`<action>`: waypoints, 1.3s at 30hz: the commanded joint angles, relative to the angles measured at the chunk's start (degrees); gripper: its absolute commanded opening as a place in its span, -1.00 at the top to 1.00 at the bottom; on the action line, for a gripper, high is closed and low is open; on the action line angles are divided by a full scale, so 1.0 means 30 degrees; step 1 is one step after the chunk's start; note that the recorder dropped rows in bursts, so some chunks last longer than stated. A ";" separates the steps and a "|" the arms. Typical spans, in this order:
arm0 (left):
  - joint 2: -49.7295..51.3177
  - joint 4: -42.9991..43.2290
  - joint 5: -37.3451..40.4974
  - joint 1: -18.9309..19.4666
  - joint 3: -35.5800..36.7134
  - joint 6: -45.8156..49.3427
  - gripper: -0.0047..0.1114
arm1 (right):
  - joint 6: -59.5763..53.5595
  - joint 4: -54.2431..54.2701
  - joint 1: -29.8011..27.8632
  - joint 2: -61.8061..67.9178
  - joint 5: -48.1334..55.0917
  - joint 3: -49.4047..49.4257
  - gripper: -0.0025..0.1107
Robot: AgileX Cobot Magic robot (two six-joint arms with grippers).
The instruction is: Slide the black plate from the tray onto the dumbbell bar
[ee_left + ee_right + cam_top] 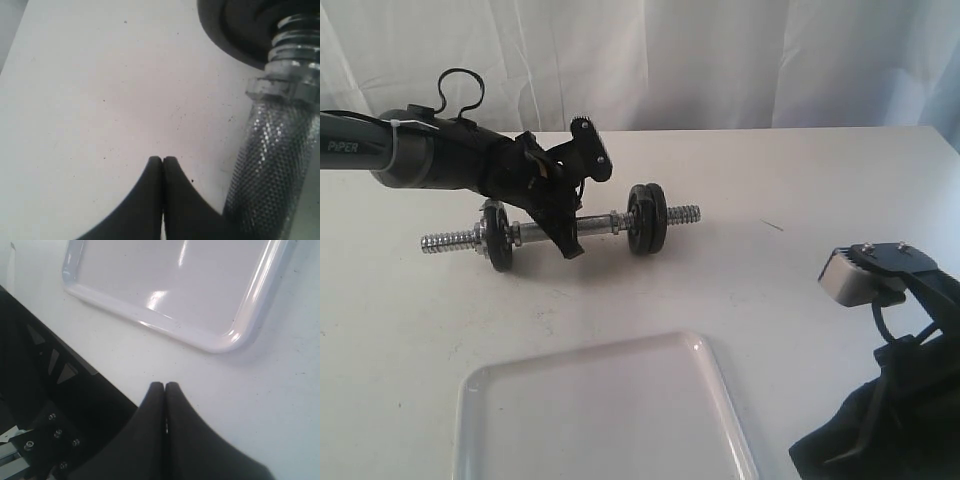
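Observation:
The white tray (722,392) lies at the table's front with no disc in it; the right wrist view shows its bare floor and rim (220,342). The dumbbell bar (595,226) lies across the middle of the table. One black disc (499,236) sits on its left side and two black discs (647,218) stand together on its right. I cannot tell which of them is the black plate. My left gripper (570,250) is shut and empty, its tip (162,159) beside the knurled handle (270,165). My right gripper (165,385) is shut and empty, just off the tray's corner.
A white curtain hangs behind the white table (800,180). The right arm (910,400) fills the front right corner, its silver camera housing (848,275) raised above the table. Both threaded bar ends (685,213) stick out past the discs.

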 commanded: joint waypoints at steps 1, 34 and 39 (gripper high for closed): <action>-0.0221 -0.0240 0.0253 -0.0049 0.0132 -0.0156 0.92 | -0.0212 0.0034 -0.0045 -0.0111 -0.0022 0.0072 0.96; -0.0221 -0.0240 -0.0593 -0.0049 0.0132 -0.0190 0.92 | -0.0212 0.0034 -0.0045 -0.0111 -0.0022 0.0072 0.96; -0.0221 -0.0240 0.0106 -0.0049 0.0132 -0.0485 0.92 | -0.0212 0.0034 -0.0045 -0.0111 -0.0022 0.0072 0.96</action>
